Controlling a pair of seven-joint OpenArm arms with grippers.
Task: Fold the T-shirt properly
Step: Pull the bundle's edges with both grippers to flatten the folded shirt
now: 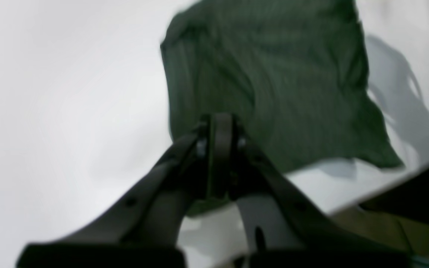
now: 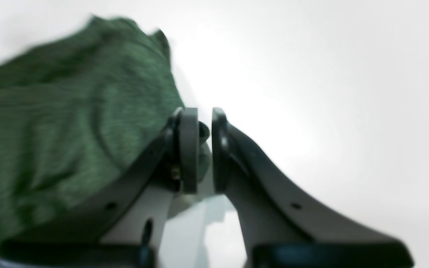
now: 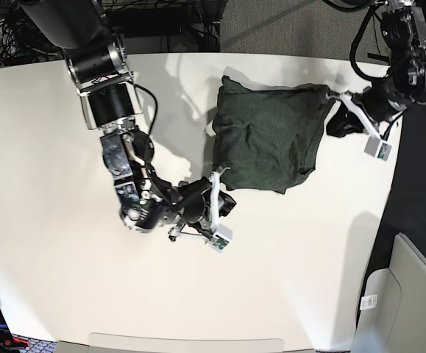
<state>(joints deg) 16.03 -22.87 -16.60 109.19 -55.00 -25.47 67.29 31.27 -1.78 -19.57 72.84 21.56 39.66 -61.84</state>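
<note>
The dark olive-green T-shirt point(image 3: 271, 136) lies on the white table point(image 3: 51, 147) as a rough square, bunched and wrinkled. My left gripper point(image 3: 335, 95) sits at its upper right corner. In the left wrist view the left gripper point(image 1: 220, 128) has its fingers pressed together, with nothing caught between them. My right gripper point(image 3: 216, 176) is at the lower left corner. In the right wrist view the right gripper point(image 2: 205, 126) shows a narrow gap with no part of the T-shirt point(image 2: 69, 111) pinched in it.
The table's right edge point(image 1: 385, 195) runs close behind my left gripper, with dark floor beyond it. A grey bin point(image 3: 411, 294) stands off the table at the lower right. Cables and a rack fill the back edge point(image 3: 161, 22).
</note>
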